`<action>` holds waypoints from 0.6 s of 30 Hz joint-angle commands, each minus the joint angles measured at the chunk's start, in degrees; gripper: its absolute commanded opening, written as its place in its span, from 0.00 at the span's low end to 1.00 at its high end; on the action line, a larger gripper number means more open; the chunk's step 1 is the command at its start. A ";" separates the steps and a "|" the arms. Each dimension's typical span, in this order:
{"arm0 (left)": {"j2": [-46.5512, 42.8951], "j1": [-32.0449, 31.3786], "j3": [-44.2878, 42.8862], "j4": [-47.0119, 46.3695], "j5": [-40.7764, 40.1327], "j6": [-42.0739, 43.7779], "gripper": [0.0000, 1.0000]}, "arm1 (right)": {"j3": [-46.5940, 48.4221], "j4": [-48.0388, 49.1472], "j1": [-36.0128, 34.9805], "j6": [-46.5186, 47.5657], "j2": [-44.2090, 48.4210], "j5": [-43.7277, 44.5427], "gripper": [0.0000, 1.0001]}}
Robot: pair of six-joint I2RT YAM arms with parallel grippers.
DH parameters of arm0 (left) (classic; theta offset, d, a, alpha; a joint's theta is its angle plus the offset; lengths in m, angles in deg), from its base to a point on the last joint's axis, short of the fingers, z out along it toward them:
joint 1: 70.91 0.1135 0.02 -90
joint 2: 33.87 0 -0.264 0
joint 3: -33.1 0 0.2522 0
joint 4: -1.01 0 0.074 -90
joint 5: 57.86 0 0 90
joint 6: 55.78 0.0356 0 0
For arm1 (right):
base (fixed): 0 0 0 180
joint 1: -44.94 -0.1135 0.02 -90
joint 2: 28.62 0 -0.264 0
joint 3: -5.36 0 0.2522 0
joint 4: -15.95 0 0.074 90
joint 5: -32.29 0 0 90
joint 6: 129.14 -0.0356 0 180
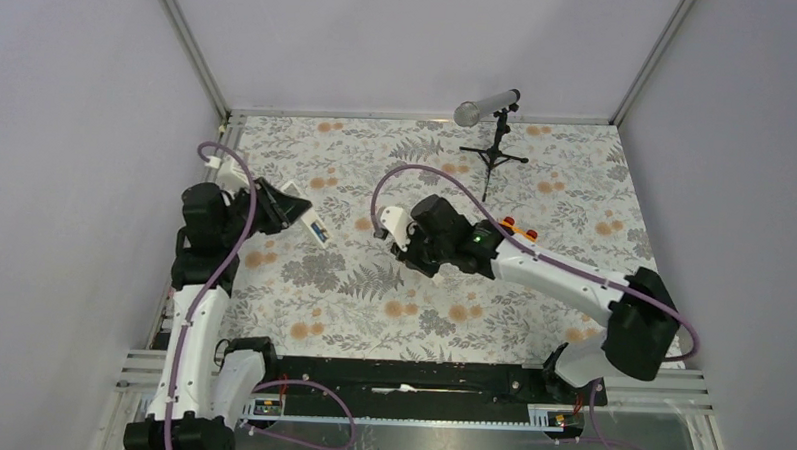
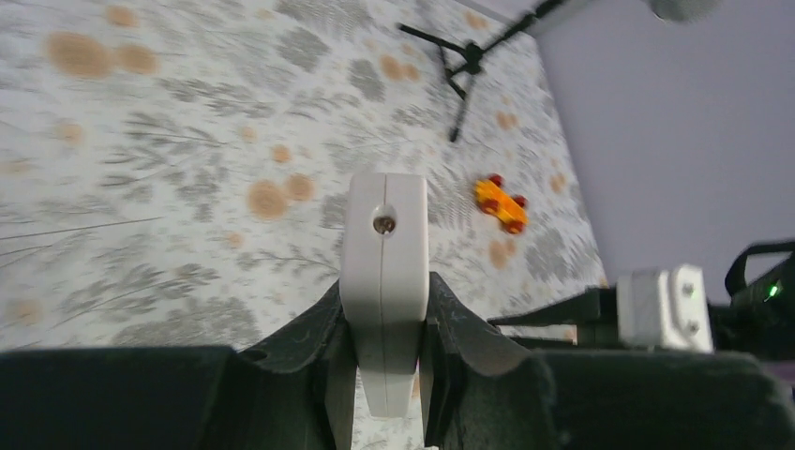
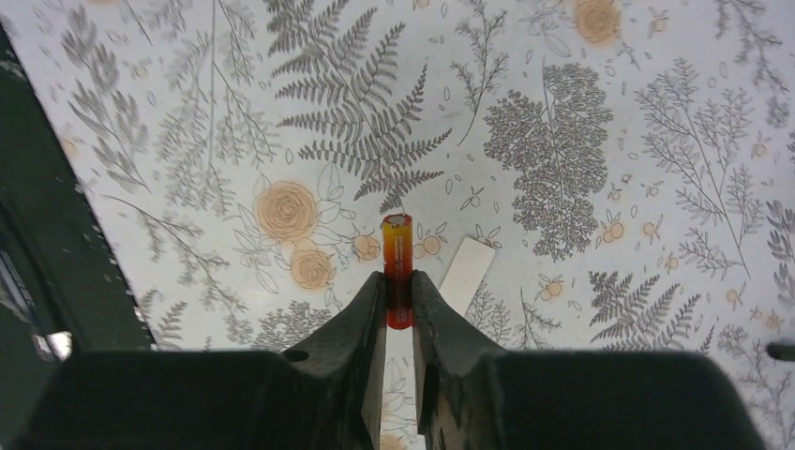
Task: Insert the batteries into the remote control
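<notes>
My left gripper (image 1: 275, 209) is shut on the white remote control (image 1: 305, 217) and holds it above the table's left side. In the left wrist view the remote (image 2: 382, 272) shows end-on between the fingers (image 2: 464, 328), with a screw in its end. My right gripper (image 3: 398, 292) is shut on a red battery (image 3: 397, 267), held upright in the fingertips above the table. In the top view the right gripper (image 1: 420, 254) points down at mid-table and hides the battery. The other battery is still in the remote.
A small loose white cover piece (image 3: 467, 272) lies on the floral cloth just right of the held battery. An orange toy car with red wheels (image 2: 499, 204) sits behind the right arm (image 1: 519, 229). A microphone on a tripod (image 1: 493, 138) stands at the back.
</notes>
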 commanded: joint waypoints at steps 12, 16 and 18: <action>9.36 -17.31 13.62 -45.05 11.71 -24.30 0.00 | 13.28 -2.64 0.25 -33.70 8.05 0.76 0.00; 13.40 -19.85 13.97 -46.97 9.24 -30.72 0.00 | 18.67 -8.27 0.23 -39.84 3.91 -0.72 0.00; 15.67 -20.15 15.17 -50.63 9.29 -36.11 0.00 | 19.98 -9.82 0.23 -41.68 2.77 -0.62 0.00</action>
